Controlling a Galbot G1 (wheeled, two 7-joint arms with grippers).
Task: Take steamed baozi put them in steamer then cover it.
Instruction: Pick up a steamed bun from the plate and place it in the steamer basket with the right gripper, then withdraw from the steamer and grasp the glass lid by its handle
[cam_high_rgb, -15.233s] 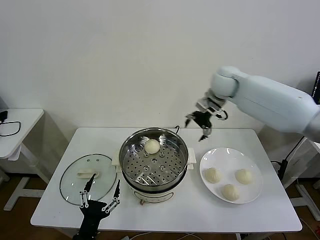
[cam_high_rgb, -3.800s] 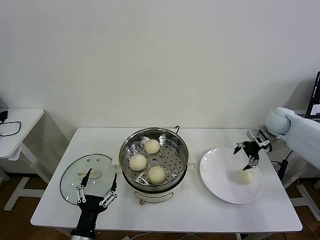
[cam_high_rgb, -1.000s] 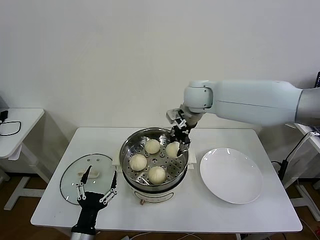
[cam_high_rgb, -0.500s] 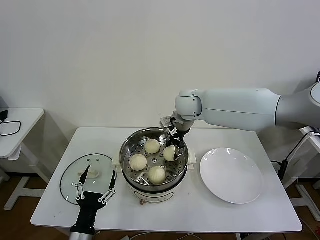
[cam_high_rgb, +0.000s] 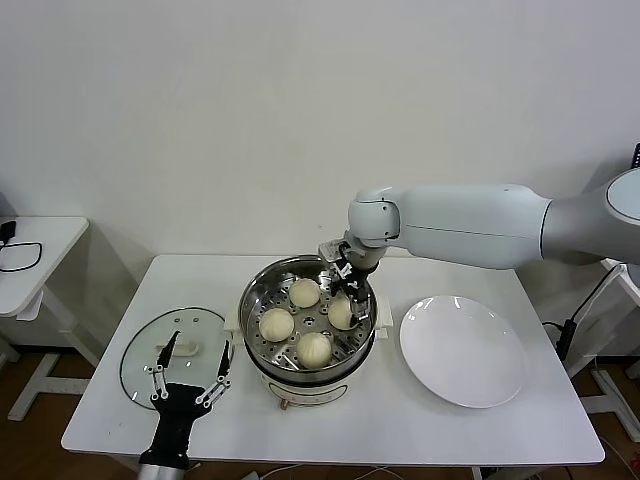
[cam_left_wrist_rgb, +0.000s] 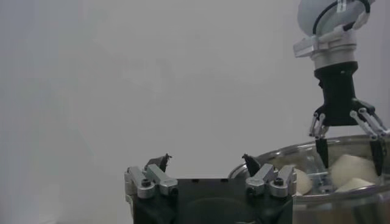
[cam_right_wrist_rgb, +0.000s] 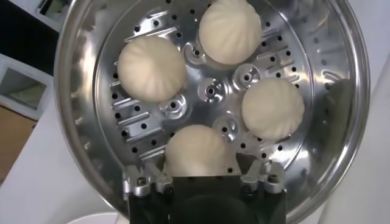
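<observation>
The steamer stands mid-table with four baozi on its perforated tray: far, left, near and right. My right gripper hangs just above the right baozi, open, with a finger on each side of it. In the right wrist view this baozi lies on the tray between my right gripper's fingers. The glass cover lies flat on the table left of the steamer. My left gripper is open and empty over the cover's near edge.
An empty white plate lies right of the steamer. The left wrist view shows the left gripper, the steamer rim and the right gripper beyond. A small side table stands far left.
The plate's three baozi have gone into the steamer one by one. In the last second the right gripper carried the fourth down onto the tray and its fingers spread. The left arm barely moved.
</observation>
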